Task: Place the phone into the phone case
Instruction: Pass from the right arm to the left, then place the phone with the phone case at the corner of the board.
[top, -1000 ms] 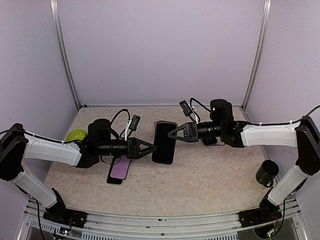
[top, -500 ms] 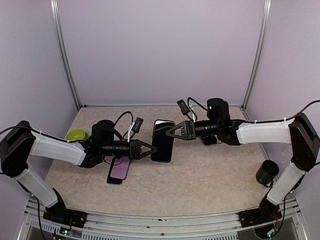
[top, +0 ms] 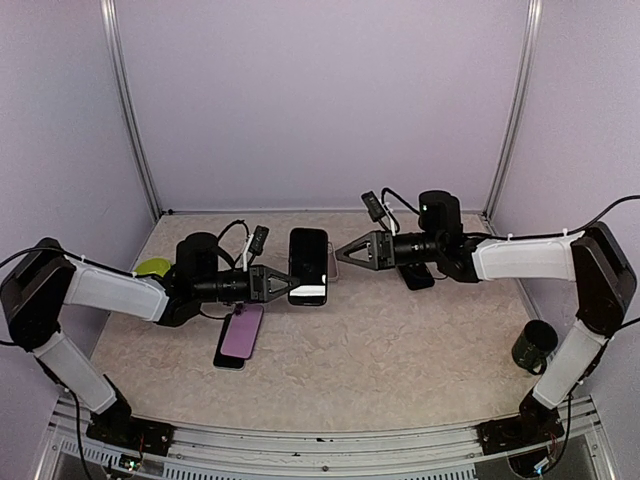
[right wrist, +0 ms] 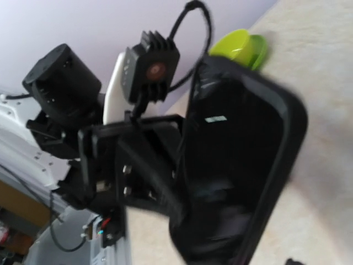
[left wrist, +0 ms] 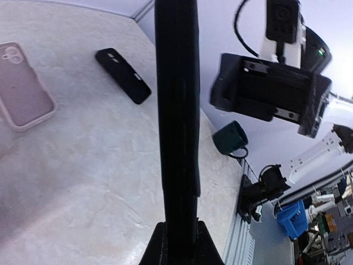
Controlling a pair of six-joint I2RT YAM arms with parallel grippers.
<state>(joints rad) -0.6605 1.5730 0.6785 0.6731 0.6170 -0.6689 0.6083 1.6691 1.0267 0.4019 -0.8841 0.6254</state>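
Note:
The black phone (top: 308, 266) hangs upright above the table's middle, with my left gripper (top: 288, 283) shut on its lower left edge. In the left wrist view the phone (left wrist: 176, 110) runs edge-on up from the shut jaws of the left gripper (left wrist: 179, 227). My right gripper (top: 345, 252) stands open just right of the phone, apart from it. The right wrist view shows the phone's (right wrist: 242, 165) dark rimmed face, blurred, with the left arm behind it. A pink phone case (left wrist: 22, 88) and a black phone case (left wrist: 122, 83) lie flat on the table.
A purple-faced phone or case (top: 240, 335) lies under the left arm. The black case (top: 418, 275) sits below the right arm. A green bowl (top: 150, 268) is at the left, a dark green mug (top: 533, 345) at the right front. Purple walls enclose the table.
My left gripper has shut on the phone. My right gripper has opened and let go. The phone has moved left and up with the left arm.

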